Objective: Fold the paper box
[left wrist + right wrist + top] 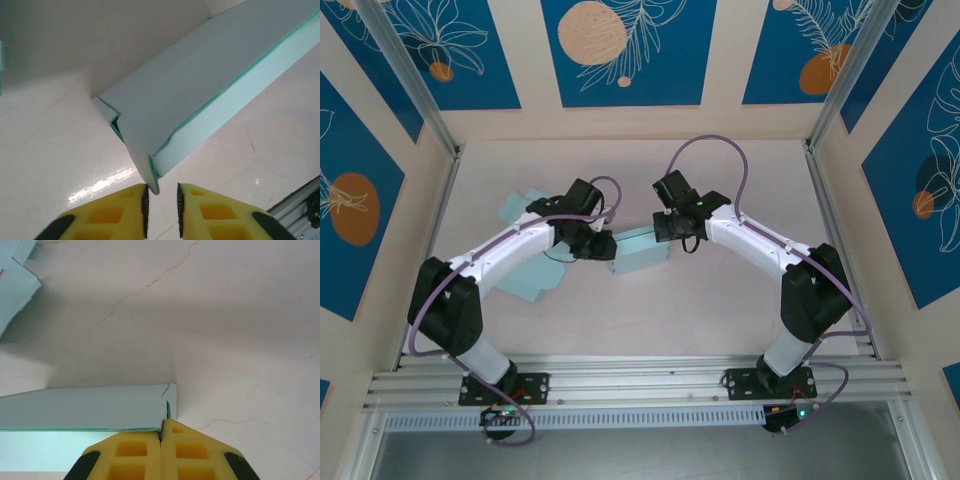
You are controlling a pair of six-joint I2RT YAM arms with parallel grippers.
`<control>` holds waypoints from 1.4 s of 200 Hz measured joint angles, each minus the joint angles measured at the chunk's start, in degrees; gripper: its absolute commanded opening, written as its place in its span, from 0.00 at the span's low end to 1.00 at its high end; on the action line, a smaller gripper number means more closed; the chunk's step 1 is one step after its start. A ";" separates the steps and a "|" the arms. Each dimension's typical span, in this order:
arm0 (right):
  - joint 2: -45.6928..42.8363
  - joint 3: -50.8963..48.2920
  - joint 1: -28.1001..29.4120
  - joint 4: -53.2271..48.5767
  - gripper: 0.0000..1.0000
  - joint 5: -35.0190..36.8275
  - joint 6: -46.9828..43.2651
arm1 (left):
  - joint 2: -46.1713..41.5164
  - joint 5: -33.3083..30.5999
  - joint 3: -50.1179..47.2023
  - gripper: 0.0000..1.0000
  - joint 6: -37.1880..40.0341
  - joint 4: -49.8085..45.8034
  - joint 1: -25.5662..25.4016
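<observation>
The paper box (640,250) is pale teal and partly folded, lying mid-table between my two arms. My left gripper (603,245) is at its left end. In the left wrist view the box (200,85) runs up to the right, and its near corner dips between the yellow fingers of the left gripper (161,190). That corner touches the left pad, and a narrow gap stays open to the right pad. My right gripper (670,228) is at the box's right end. Here the right gripper (162,422) is shut on the top edge of the box wall (85,407).
Flat teal paper sheets lie left of the box, one at the back (520,210) and one nearer (535,280) under the left arm. A corner of a sheet (12,275) appears in the right wrist view. Metal frame rails (640,380) border the near edge.
</observation>
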 measured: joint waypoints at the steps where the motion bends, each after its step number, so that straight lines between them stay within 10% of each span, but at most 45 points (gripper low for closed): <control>1: 0.00 0.00 0.00 0.02 0.00 0.00 0.00 | 0.00 0.00 0.00 0.16 0.02 0.00 -0.02; 280: -3.30 -6.45 2.23 6.80 0.00 3.61 4.13 | -0.17 -3.69 -3.04 0.00 0.48 4.52 0.00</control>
